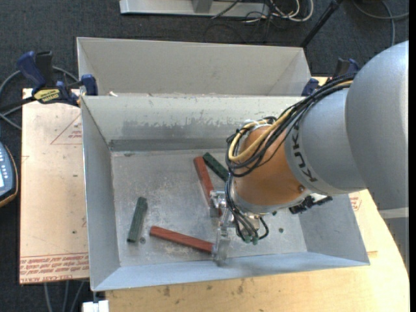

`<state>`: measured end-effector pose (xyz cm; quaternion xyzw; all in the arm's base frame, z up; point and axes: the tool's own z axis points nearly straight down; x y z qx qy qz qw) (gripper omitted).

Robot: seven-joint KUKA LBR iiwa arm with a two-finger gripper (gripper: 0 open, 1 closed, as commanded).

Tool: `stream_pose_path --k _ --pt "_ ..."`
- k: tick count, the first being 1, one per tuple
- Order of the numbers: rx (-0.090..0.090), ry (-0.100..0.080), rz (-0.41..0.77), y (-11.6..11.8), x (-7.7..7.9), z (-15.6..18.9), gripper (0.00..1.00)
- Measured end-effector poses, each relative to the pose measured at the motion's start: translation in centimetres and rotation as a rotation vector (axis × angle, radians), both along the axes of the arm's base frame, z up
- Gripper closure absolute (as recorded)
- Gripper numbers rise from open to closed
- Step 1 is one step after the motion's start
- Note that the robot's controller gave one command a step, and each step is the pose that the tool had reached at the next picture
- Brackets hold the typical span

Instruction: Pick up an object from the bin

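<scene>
My gripper (221, 244) reaches down near the bin's front wall, just right of centre. It stands at the right end of a long red bar (181, 238) that lies flat along the front of the floor. Whether it touches that bar I cannot tell. A second red bar (203, 178) lies just behind the gripper, running front to back. A dark green bar (215, 164) leans across its far end, partly hidden by the arm.
A dull green bar (136, 219) lies alone at the left of the floor. The arm with its orange cover and cables covers the right half of the bin. The front wall rises right beside the gripper.
</scene>
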<state>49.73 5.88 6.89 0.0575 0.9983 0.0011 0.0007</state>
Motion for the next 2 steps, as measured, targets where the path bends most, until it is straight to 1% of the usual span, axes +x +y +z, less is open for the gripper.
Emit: stream_pose_path --k 1,2 --pt "0.005 -0.004 -0.096 11.4 0.7 6.1 0.00" --pt "-0.002 0.000 -0.064 6.4 5.3 -0.1 0.00"
